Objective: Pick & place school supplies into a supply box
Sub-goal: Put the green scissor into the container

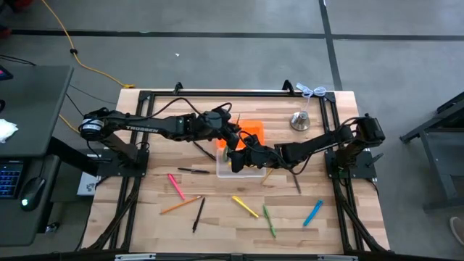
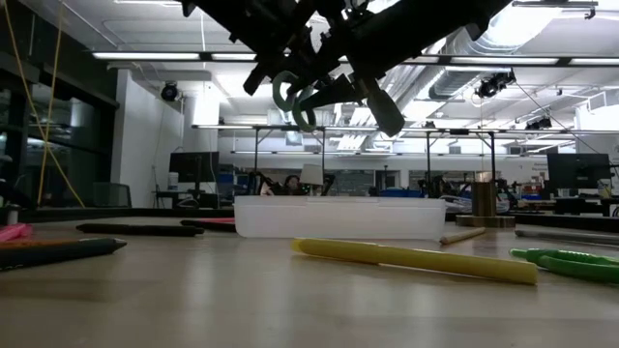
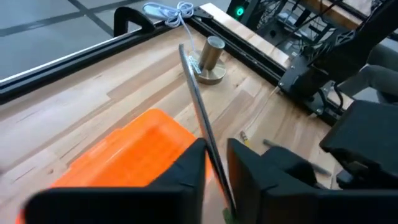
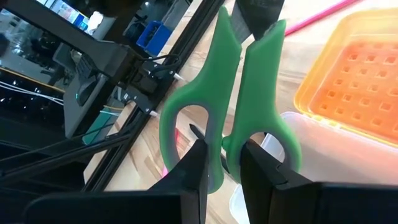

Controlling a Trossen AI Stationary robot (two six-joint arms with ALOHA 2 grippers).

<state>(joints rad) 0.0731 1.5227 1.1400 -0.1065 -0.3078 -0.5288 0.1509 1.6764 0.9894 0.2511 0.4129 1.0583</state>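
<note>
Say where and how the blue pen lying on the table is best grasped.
Probably mid-barrel, from straight above, jaws turned across its width: the blue pen lies flat and diagonal on the table, apart from the green pen.

Bright, even light falls from long ceiling strips (image 2: pixel 319 60), so the bench (image 1: pixel 217 217) shows only faint, soft shadows. Seen from bench height, both arms are black silhouettes against those lights, and the near yellow pen (image 2: pixel 416 259) is slightly soft. Close to the wrist cameras, the green scissors (image 4: pixel 227 106) and the orange lid (image 3: pixel 124 155) blur.
</note>
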